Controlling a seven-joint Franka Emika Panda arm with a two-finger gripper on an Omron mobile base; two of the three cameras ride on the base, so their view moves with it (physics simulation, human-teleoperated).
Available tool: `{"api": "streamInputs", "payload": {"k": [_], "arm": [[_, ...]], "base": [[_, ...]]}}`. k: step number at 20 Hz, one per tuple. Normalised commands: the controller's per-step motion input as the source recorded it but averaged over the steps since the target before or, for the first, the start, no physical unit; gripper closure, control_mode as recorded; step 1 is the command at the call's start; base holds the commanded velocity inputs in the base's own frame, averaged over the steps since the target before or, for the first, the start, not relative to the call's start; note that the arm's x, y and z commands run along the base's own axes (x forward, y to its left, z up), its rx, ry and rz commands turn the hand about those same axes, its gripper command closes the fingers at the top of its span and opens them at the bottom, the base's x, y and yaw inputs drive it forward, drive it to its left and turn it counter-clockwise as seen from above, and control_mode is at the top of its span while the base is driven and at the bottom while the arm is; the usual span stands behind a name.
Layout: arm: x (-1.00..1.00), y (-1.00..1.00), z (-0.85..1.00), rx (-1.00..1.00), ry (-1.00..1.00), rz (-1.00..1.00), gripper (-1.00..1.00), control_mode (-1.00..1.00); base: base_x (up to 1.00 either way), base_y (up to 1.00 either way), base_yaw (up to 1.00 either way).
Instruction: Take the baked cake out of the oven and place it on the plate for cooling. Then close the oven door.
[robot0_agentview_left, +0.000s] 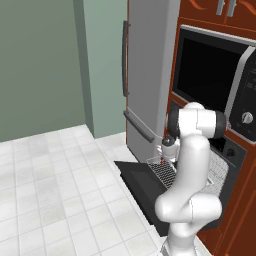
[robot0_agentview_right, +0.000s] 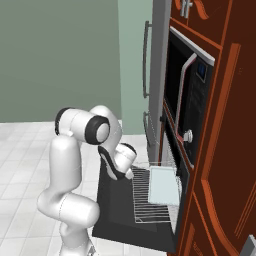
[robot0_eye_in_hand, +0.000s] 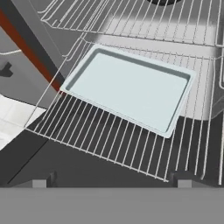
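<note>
The black oven (robot0_agentview_left: 231, 151) stands open. Its door (robot0_agentview_left: 136, 181) (robot0_agentview_right: 114, 212) lies flat toward the floor. A wire rack (robot0_agentview_left: 166, 173) (robot0_agentview_right: 148, 201) (robot0_eye_in_hand: 105, 142) is slid out over the door. A pale rectangular tray (robot0_agentview_right: 164, 186) (robot0_eye_in_hand: 127, 94) rests on the rack with nothing on it. My gripper (robot0_agentview_left: 165, 158) (robot0_agentview_right: 121, 173) (robot0_eye_in_hand: 111, 181) hangs over the rack's front edge, just short of the tray. It is open, and nothing sits between the two fingertips (robot0_eye_in_hand: 39, 182). The baked cake and the plate are out of view.
The silver-trimmed microwave (robot0_agentview_left: 210, 75) (robot0_agentview_right: 186, 95) is set into the brown cabinets above the oven. A tall steel fridge (robot0_agentview_left: 147, 65) (robot0_agentview_right: 155, 75) stands just beyond. White tiled floor (robot0_agentview_left: 55, 185) spreads out to the left of the lowered door.
</note>
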Motion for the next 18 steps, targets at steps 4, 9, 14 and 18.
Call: {"api": "streamInputs", "payload": {"k": [4,9,14,18], "arm": [[-0.16,0.09,-0.54,0.0,-0.1,-0.11,-1.0,-1.0],[-0.14,0.05,-0.54,0.0,-0.08,-0.1,-1.0,-1.0],[0.0,0.0,-0.4,0.0,-0.07,-0.04,-1.0,-1.0],[0.0,0.0,-0.44,0.0,-0.04,-0.05,-1.0,-1.0]], "base": [[0.0,0.0,0.0],[0.0,0.0,0.0],[0.0,0.0,0.0],[0.0,0.0,0.0]]}}
